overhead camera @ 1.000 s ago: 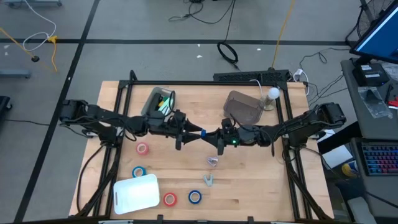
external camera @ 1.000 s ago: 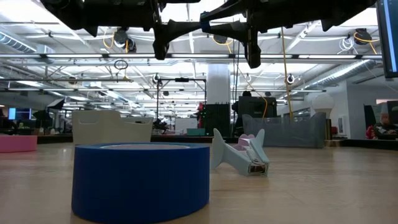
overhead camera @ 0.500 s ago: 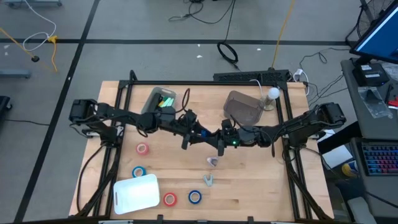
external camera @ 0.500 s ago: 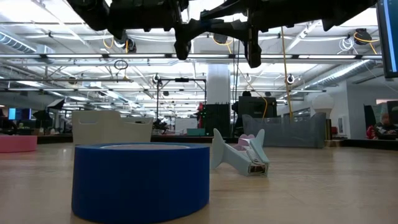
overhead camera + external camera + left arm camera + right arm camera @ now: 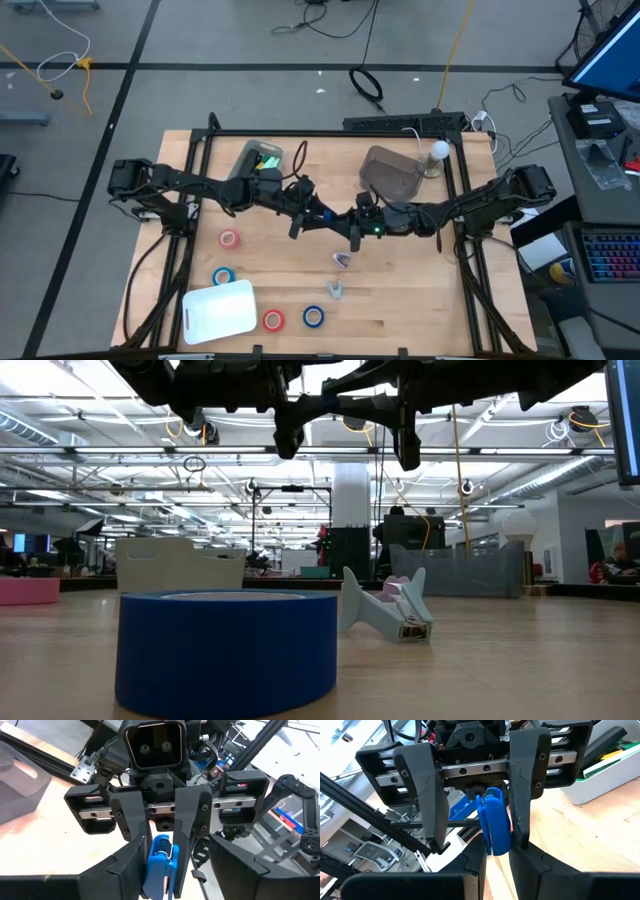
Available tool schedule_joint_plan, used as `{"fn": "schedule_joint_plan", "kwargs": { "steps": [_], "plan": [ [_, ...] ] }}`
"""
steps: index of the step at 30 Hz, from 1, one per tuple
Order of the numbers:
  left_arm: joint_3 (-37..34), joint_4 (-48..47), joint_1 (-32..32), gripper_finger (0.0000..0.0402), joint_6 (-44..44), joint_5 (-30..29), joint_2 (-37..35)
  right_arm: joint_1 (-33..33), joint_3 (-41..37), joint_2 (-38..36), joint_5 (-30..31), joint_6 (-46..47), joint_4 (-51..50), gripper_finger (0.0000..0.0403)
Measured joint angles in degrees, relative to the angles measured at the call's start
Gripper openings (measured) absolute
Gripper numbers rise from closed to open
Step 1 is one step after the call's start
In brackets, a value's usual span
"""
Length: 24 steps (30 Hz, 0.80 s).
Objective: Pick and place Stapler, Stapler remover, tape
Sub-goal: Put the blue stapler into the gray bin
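Two arms: both reach in from opposite edges of the wooden surface [image 5: 420, 290] and meet nose to nose above its middle, well off the wood.
Right gripper [image 5: 353, 228]: narrow, its fingers clamped on the blue stapler [image 5: 160, 862].
Left gripper [image 5: 297, 218]: wide, fingers spread to either side of the same stapler; whether they touch it cannot be told.
Blue stapler: in the air between the two grippers, one end pinched in the right gripper and the other end reaching in between the left gripper's fingers [image 5: 422, 795].
Stapler removers: two pale claw-shaped pieces on the surface below the meeting point, one [image 5: 343, 260] nearer the grippers, the other [image 5: 336, 290] nearer the front edge; in the low view one [image 5: 385, 610] lies on its side.
Tape: four small rolls lie flat on the surface; a pink one [image 5: 229, 239] and a blue one [image 5: 223, 276] on the left arm's side, a red one [image 5: 273, 320] and a blue one [image 5: 313, 317] just beside each other at the front edge. A blue roll [image 5: 228, 650] fills the foreground of the low view.
White tray [image 5: 218, 310]: at the front left corner, between the blue roll and the red roll.
Grey bin [image 5: 245, 165]: at the back, left of centre, holding green items.
Dark bin [image 5: 390, 175]: at the back, right of centre.
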Motion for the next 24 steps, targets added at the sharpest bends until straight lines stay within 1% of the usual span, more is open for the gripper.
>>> {"fn": "schedule_joint_plan", "kwargs": {
  "steps": [3,9,11,16,20,24],
  "plan": [
    [0.00,-0.03,0.00,0.0182,0.76,0.36,0.00,0.00,0.00,0.00,-0.20,0.27,0.37,0.0057],
    [-0.02,-0.08,0.04,0.0077,1.36,0.66,0.02,0.07,0.00,0.00,-0.82,0.86,0.58,0.0057],
    [-0.07,0.44,0.06,0.0052,2.06,1.54,0.04,0.09,0.00,0.00,-1.21,1.40,0.79,0.0057],
    [-0.13,1.31,0.64,0.0053,2.35,2.86,0.11,0.00,0.02,-0.07,-2.61,1.41,0.77,0.0062],
    [-0.13,0.92,1.16,0.0053,1.64,3.19,0.12,-0.04,0.07,-0.07,-2.73,0.54,0.54,0.0082],
    [-0.13,-0.77,2.00,0.0053,1.15,4.06,0.11,-0.09,0.07,-0.07,-4.76,0.50,-0.81,0.0106]
  ]
}}
